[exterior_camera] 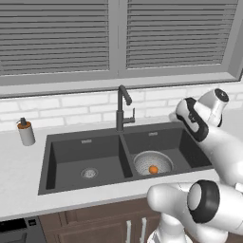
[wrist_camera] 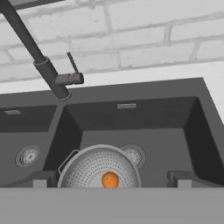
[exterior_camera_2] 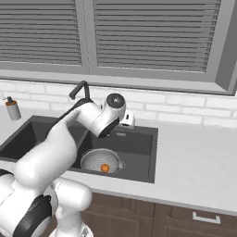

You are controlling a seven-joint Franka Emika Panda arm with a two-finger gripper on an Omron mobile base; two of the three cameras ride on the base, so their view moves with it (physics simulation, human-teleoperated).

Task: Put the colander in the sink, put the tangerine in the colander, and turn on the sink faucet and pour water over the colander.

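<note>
Now jaws released, empty. Tangerine (wrist_camera: 110, 180) sits in colander (wrist_camera: 87, 171), lower centre of hand view; sink faucet (wrist_camera: 48, 72) lever lies upper left of the jaws, stick angled up.

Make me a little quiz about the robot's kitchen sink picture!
1. True or false: the tangerine lies inside the colander.
2. Which basin of the sink holds the colander? A) the one nearer the soap bottle B) the other one
3. Fill in: water from the faucet is ____ running.

Key: 1 true. 2 B. 3 not; the hand is open and holds nothing.
</note>
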